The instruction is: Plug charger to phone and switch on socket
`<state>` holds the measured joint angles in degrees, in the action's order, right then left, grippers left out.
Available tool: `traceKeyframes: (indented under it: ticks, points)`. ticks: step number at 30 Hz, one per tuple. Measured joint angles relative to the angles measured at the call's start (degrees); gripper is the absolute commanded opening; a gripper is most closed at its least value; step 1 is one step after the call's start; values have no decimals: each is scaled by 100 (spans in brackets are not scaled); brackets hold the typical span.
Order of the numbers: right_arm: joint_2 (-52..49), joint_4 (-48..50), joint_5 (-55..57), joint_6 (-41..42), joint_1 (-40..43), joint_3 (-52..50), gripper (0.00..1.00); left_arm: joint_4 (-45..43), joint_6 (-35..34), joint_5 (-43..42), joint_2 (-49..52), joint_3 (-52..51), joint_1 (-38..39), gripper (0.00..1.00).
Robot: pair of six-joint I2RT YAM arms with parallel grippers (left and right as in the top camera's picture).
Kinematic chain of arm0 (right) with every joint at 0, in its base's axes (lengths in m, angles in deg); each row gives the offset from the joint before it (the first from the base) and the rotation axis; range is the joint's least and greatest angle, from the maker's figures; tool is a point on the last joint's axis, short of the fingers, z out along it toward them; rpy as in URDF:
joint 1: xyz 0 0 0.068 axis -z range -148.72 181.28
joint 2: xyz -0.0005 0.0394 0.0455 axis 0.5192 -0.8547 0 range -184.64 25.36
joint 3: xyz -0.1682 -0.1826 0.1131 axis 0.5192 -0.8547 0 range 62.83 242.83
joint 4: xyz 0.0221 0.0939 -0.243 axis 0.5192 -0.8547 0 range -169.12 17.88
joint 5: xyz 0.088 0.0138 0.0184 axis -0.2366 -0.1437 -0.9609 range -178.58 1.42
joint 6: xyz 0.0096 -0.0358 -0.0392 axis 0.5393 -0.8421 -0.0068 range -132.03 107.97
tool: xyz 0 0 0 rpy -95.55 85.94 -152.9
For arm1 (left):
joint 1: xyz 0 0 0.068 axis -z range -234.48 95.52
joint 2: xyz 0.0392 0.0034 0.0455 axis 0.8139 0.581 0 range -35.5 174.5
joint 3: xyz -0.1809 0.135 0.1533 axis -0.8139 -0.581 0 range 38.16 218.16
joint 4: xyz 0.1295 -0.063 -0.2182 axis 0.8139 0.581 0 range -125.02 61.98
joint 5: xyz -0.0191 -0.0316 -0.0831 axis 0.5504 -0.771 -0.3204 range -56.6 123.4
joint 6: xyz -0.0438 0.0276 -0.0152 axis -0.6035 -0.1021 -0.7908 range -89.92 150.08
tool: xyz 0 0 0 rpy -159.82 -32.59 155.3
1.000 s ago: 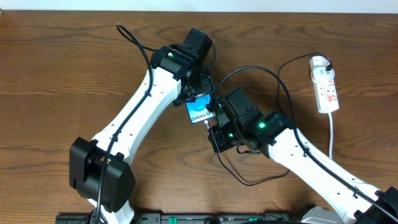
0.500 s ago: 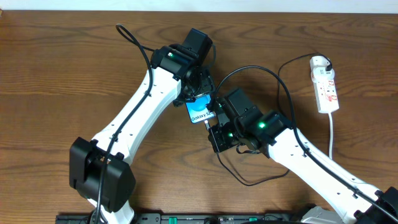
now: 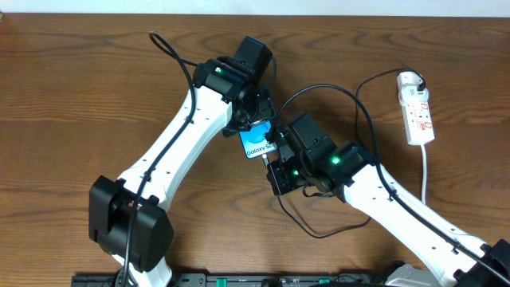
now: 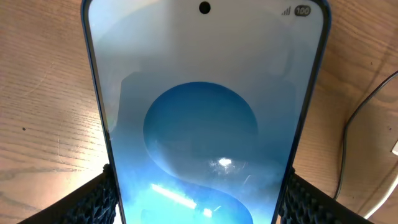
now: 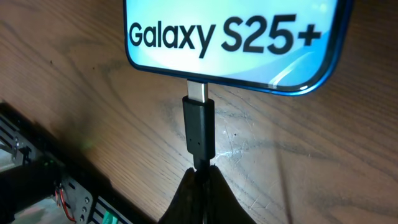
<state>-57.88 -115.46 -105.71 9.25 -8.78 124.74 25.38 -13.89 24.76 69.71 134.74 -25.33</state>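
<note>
The phone (image 3: 256, 142) is held above the wooden table with its blue screen up, "Galaxy S25+" text at its near end (image 5: 230, 37). My left gripper (image 4: 202, 208) is shut on the phone's two long sides (image 4: 205, 124), one black finger pad (image 4: 99, 199) on each edge. My right gripper (image 5: 200, 173) is shut on the black charger cable just behind its plug (image 5: 199, 127). The plug's metal tip meets the port in the phone's bottom edge. The charger's cable (image 3: 319, 87) loops across the table to the white socket (image 3: 417, 112) at the far right.
Both arms cross the middle of the table, the left arm (image 3: 171, 147) from the lower left and the right arm (image 3: 398, 199) from the lower right. The socket's white cord (image 3: 425, 171) runs toward the front edge. Slack cable loops (image 3: 319, 231) lie under the right arm.
</note>
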Motion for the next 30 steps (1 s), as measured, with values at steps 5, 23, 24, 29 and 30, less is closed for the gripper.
traceKeyframes:
  ticks: [5,23,24,29,30]
  points:
    - [0,-13,2,63,0,0,1,11,-20,-2,0,0,0,64]
    - [-2,-48,0,162,0,0,1,46,-83,-57,0,0,0,64]
    - [0,-50,0,166,0,0,1,46,-83,-66,0,0,0,64]
    - [-2,-48,0,175,0,0,1,46,-83,-70,0,0,0,64]
    - [-2,-50,0,175,0,0,1,46,-83,-70,0,0,0,64]
